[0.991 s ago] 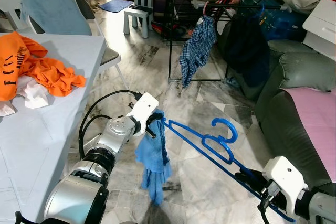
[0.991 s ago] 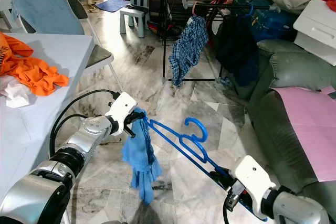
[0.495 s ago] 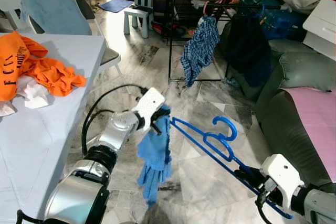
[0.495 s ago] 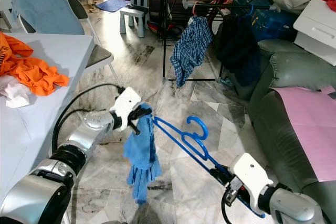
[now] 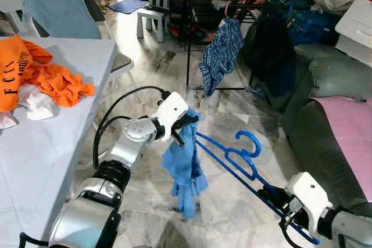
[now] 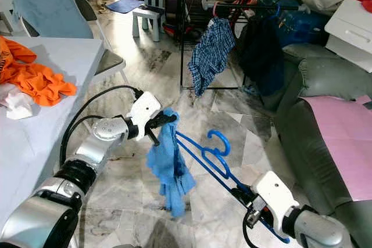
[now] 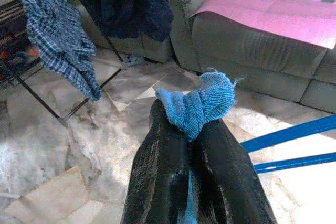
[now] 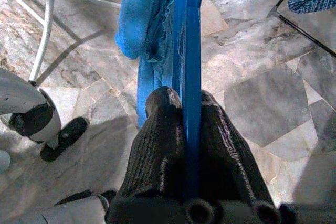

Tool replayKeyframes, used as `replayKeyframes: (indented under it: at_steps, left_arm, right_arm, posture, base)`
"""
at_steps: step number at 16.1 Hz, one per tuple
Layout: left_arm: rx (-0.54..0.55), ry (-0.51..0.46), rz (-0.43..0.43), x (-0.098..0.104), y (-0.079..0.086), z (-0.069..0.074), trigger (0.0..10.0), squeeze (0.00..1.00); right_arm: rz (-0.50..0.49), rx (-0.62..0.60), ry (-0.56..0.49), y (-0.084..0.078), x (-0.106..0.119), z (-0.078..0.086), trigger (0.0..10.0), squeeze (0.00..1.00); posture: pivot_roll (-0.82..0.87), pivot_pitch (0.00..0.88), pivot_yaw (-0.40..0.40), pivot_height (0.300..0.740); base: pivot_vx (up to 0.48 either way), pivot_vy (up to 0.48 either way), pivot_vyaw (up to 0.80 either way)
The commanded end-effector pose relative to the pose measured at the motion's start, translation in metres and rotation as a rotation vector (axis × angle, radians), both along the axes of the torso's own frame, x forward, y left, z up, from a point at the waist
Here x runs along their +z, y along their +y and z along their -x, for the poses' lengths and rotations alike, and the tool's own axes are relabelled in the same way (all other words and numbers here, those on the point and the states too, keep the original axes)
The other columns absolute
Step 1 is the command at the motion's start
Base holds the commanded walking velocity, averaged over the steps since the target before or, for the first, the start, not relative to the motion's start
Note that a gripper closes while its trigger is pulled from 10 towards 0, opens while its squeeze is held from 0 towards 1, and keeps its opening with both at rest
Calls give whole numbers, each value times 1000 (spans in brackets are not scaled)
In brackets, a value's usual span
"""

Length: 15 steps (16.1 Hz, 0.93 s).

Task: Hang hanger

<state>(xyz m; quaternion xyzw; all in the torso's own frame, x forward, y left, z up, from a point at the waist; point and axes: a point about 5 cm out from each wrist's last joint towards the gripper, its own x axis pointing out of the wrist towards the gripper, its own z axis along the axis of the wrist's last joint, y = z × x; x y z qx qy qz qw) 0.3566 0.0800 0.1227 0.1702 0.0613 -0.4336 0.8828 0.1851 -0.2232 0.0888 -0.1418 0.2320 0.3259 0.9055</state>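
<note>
A blue plastic hanger (image 5: pixel 232 158) stretches low over the marble floor, hook up. My right gripper (image 5: pixel 272 194) is shut on its lower right end; its fingers (image 8: pixel 157 150) clamp the blue bar (image 8: pixel 190 77). My left gripper (image 5: pixel 187 125) is shut on the top edge of a blue cloth (image 5: pixel 183 169), which hangs down at the hanger's left tip. Between the left fingers (image 7: pixel 168 171) a bunch of the blue cloth (image 7: pixel 202 100) sticks out. A black drying rack (image 5: pixel 232 4) stands beyond, with a plaid shirt (image 5: pixel 222 53) and a dark garment (image 5: pixel 273 50) hung on it.
A white table (image 5: pixel 52 114) with orange clothes (image 5: pixel 40 74) is at my left, chairs (image 5: pixel 58 10) behind it. A grey sofa (image 5: pixel 331 108) with a pink cover (image 5: pixel 351 126) lines the right. Open marble floor (image 5: pixel 174 74) lies between me and the rack.
My left gripper has carried the blue cloth to the right along the hanger, towards its hook. The right gripper keeps its hold on the hanger's end.
</note>
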Motion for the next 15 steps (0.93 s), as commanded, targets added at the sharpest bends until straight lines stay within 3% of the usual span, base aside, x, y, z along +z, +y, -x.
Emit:
replayKeyframes:
  at_steps: [1, 4, 7, 9, 11, 12, 13, 15]
  left_arm:
    - [-62, -55, 59, 16, -11, 1, 10000, 0]
    - [-199, -79, 209, 39, -25, 11, 10000, 0]
    - [-237, -105, 267, 49, -29, 14, 10000, 0]
    - [-283, -105, 309, 55, -34, 20, 10000, 0]
    - [-302, -96, 322, 56, -33, 23, 10000, 0]
    - [-313, -98, 343, 60, -33, 25, 10000, 0]
    - [-314, -96, 348, 61, -34, 25, 10000, 0]
    - [-285, -102, 301, 57, -32, 22, 10000, 0]
  right_arm:
    - [9, -9, -7, -5, 0, 0, 10000, 0]
    - [-56, -65, 38, -3, -17, -1, 10000, 0]
    - [-67, -99, 67, -5, -27, -3, 10000, 0]
    - [-59, -198, 45, -14, -32, -13, 10000, 0]
    - [-89, -246, 6, -18, -28, -20, 10000, 0]
    - [-28, -360, 1, -36, -33, -24, 10000, 0]
    - [-18, -388, 1, -40, -34, -25, 10000, 0]
    - [-19, -464, -91, -48, -26, -32, 10000, 0]
  posture:
    - [19, 0, -61, 740]
    - [29, 0, -64, 740]
    - [34, 0, -66, 740]
    - [39, 0, -69, 740]
    - [39, 0, -69, 740]
    - [39, 0, -69, 740]
    - [39, 0, -68, 740]
    - [41, 0, -65, 740]
  base:
    - [0, 0, 0]
    - [0, 0, 0]
    - [0, 0, 0]
    - [0, 0, 0]
    - [0, 0, 0]
    - [0, 0, 0]
    - [0, 0, 0]
    - [0, 0, 0]
